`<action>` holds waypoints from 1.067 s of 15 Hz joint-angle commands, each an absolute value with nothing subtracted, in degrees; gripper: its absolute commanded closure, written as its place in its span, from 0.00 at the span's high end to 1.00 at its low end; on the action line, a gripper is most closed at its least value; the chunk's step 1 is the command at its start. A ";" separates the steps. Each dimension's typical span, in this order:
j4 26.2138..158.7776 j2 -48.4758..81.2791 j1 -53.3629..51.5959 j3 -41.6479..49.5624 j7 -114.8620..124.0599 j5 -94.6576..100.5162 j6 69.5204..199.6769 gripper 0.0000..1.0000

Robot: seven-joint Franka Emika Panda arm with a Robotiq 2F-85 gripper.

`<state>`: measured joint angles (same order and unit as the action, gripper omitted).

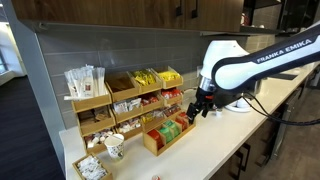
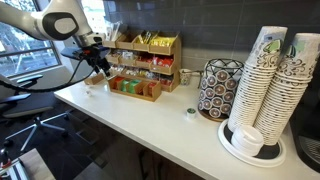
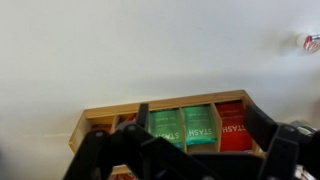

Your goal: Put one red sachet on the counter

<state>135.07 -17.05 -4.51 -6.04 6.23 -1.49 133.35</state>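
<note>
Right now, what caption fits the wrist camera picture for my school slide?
Open fingers hover above a wooden tray holding green packets and a red sachet, cream counter beyond.

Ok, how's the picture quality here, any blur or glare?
Wrist view: the tool is a dark, blurred mass up close, the counter washes out to near white, and the green packets stay fairly sharp. In an exterior view the window is very bright at the frame edge. In an exterior view the paper cup stacks loom large in the foreground.
</note>
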 commanded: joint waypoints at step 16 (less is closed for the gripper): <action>122.29 6.37 -1.49 -1.88 -0.62 -11.07 149.29 0.47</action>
<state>123.95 3.96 -2.10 -1.80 0.98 -9.14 147.80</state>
